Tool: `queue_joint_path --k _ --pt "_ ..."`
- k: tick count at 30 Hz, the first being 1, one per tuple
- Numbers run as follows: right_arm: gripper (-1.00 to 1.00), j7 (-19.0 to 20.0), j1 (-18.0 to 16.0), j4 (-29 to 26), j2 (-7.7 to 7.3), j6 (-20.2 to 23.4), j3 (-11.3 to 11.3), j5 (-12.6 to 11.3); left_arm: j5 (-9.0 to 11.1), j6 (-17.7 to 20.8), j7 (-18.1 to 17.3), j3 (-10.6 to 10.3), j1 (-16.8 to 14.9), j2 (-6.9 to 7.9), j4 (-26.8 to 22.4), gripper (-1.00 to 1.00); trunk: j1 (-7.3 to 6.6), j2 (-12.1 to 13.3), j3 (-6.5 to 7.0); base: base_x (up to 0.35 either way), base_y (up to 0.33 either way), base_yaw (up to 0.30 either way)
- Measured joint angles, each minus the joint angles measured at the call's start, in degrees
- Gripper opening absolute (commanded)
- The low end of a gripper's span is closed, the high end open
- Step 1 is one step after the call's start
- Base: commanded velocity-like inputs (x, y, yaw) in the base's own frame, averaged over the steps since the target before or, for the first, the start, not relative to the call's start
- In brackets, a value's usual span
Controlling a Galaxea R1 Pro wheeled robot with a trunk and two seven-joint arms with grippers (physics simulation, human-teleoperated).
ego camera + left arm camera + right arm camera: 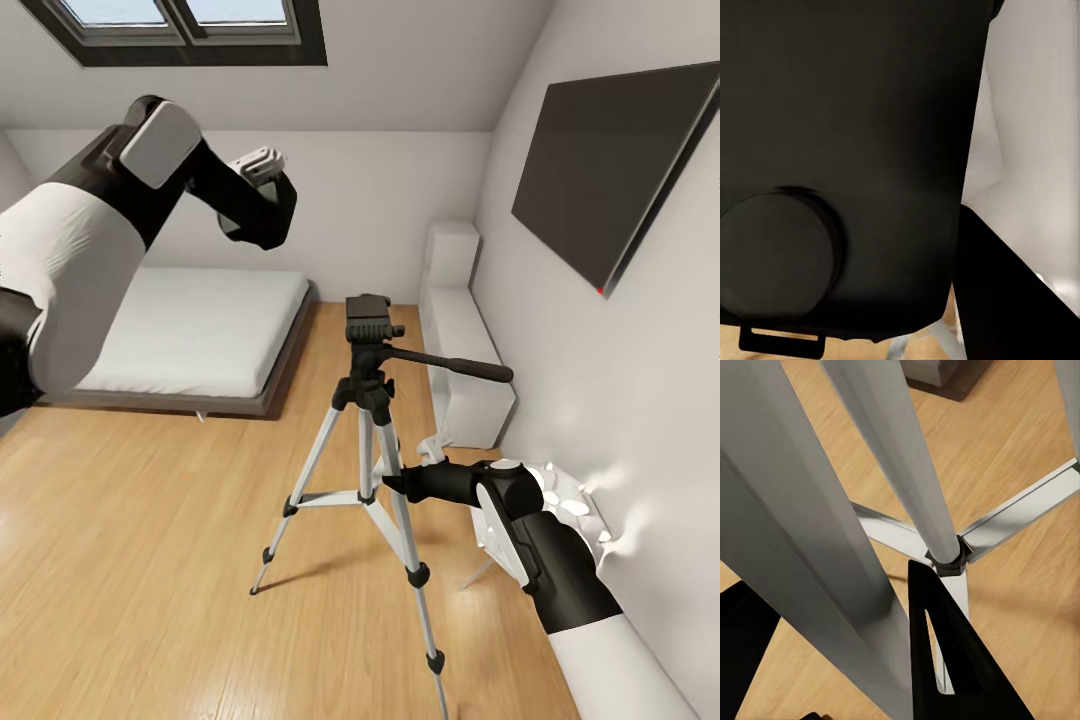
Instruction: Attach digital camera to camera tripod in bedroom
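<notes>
Attic bedroom, wood floor; the camera tripod (368, 430) stands near the wall; the right gripper (398, 487) straddles a silver leg (810, 547), presumably steadying it; the raised left gripper (262, 163) grips the digital camera (840, 165), ready for mounting.

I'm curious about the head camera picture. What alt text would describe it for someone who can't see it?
A silver-legged camera tripod stands on a bedroom's wood floor, its black head bare. The robot's right gripper reaches in at its legs, while the left arm is raised above a low grey bed; a dark TV hangs on the wall.
</notes>
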Motion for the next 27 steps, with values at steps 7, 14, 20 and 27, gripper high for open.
queue_joint_path --k 7,14,20,27 --pt "-1.00 -0.1 0.0 0.2 -0.10 -0.1 0.0 -0.3 2.0 -0.2 0.2 0.1 -0.1 -5.58 0.1 -1.00 0.00 0.0 0.00 0.000 0.000 0.000" --pt "-1.00 -0.1 0.0 0.3 -0.17 -0.2 0.0 -0.4 1.9 0.0 -10.5 0.0 -0.1 -6.47 -3.9 -1.00 -0.02 0.0 0.01 0.000 0.000 0.000" --pt "-1.00 -0.1 0.0 0.2 -0.21 -0.1 0.0 -0.4 1.1 0.1 -22.1 -0.6 -0.1 -4.13 -5.8 -1.00 0.00 0.0 0.00 0.000 0.000 0.000" --pt "-1.00 -0.1 0.0 0.2 -0.19 -0.1 0.0 -0.4 -1.6 0.1 -24.7 -1.9 -0.1 -2.75 -5.7 -1.00 0.00 0.0 0.00 0.000 0.000 0.000"
